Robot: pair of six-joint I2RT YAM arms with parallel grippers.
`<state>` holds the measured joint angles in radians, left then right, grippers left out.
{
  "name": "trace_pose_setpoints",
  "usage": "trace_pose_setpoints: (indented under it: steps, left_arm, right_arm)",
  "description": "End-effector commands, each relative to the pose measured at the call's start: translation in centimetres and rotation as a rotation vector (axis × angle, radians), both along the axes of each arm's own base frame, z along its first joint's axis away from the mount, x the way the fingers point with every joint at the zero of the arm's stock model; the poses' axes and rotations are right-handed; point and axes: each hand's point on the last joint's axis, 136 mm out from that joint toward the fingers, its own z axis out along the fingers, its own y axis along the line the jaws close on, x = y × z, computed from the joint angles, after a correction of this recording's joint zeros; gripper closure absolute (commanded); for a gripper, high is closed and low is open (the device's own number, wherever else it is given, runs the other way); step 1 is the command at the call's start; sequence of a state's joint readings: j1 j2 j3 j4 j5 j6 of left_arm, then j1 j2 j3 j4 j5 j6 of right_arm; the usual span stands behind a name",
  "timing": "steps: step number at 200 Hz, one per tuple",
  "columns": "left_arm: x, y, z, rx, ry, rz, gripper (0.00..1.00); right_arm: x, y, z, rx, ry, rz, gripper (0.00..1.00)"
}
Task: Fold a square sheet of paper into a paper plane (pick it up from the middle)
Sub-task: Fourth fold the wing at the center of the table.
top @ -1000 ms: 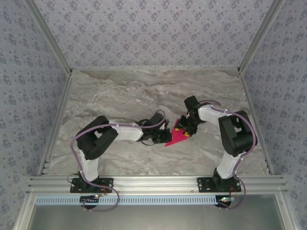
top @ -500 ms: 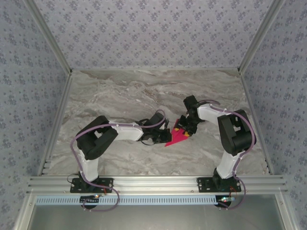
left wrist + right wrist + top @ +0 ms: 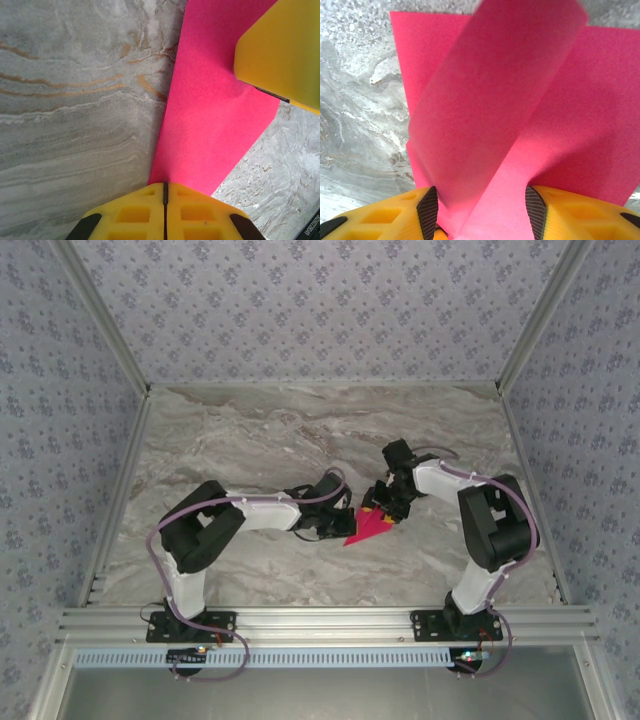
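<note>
**L fingers clamped on the pink paper, R fingers apart around a raised flap**

We found the pink paper (image 3: pixel 368 527) on the marble table (image 3: pixel 250 440), between the two arms and a bit toward the right arm's side. From above it read as a small pointed wedge, tip aimed near-left.

L gripper (image 3: pixel 165 189): in its wrist cam both yellow fingers were pressed together w/ no gap. The paper's narrow end ran straight into the seam between them, so we read it as pinched on that end of the paper. Beyond the fingers the rest of the sheet was folded, with a flap raised off it.

R gripper (image 3: pixel 481 212): in its own cam the fingers stood well apart, approx. halfway. A flap of the paper stood up off the sheet and passed between the two black pads. The gap was far wider than the flap, so it wasn't gripping. We couldn't tell whether either pad touched the flap.

In the L wrist cam, one R finger (image 3: pixel 280 45) sat over the far part of the paper; contact vs. just above, we couldn't tell. From above, the two grippers were close together, L at the paper's left side, R at its far end.
</note>
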<state>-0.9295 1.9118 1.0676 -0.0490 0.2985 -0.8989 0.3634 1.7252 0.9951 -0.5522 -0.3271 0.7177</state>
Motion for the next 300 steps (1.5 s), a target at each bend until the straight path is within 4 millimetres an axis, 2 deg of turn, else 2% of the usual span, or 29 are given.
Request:
trace_pose_setpoints:
  steps: [1, 46, 66, 102, 151, 182, 221, 252, 284, 300]
  left_arm:
    - [-1.3, 3.1, -3.4, 0.164, 0.070, -0.005, 0.94]
    - [-1.4, 3.5, -4.0, 0.205, 0.070, -0.029, 0.94]
    - [-1.5, 3.6, -4.2, 0.221, 0.069, -0.040, 0.95]
    - [-1.4, 3.7, -4.1, 0.227, 0.064, -0.045, 0.95]
    - [-1.3, 3.4, -3.8, 0.221, 0.058, -0.052, 0.95]
    - [-1.1, 3.1, -3.2, 0.205, 0.045, -0.053, 0.95]
    - [-0.2, 2.2, -1.2, 0.154, 0.003, -0.050, 0.94]
    - [0.8, 1.3, 1.4, 0.080, -0.051, -0.039, 0.93]
    - [1.9, 0.6, 3.7, 0.004, -0.103, -0.022, 0.89]
    - [2.2, 0.0, 4.2, -0.034, -0.111, -0.022, 0.88]
  right_arm:
    - [-0.1, -0.5, 0.7, -0.007, -0.034, 0.027, 0.45]
    - [0.4, -0.1, 4.9, 0.081, -0.172, 0.052, 0.45]
    - [0.1, 0.2, 5.2, 0.106, -0.175, 0.063, 0.45]
    - [0.0, -0.4, 3.0, 0.051, -0.122, 0.055, 0.45]
    - [0.7, -0.1, 0.9, 0.033, -0.091, 0.094, 0.45]
    - [0.3, -1.0, -0.7, -0.029, -0.051, 0.087, 0.46]
    - [-0.5, -2.3, -2.6, -0.114, -0.001, 0.081, 0.49]
    - [-1.0, -2.8, -3.7, -0.157, 0.035, 0.083, 0.50]
    - [-1.4, -3.3, -4.5, -0.195, 0.055, 0.088, 0.51]
    - [-1.5, -3.4, -4.7, -0.202, 0.059, 0.091, 0.51]
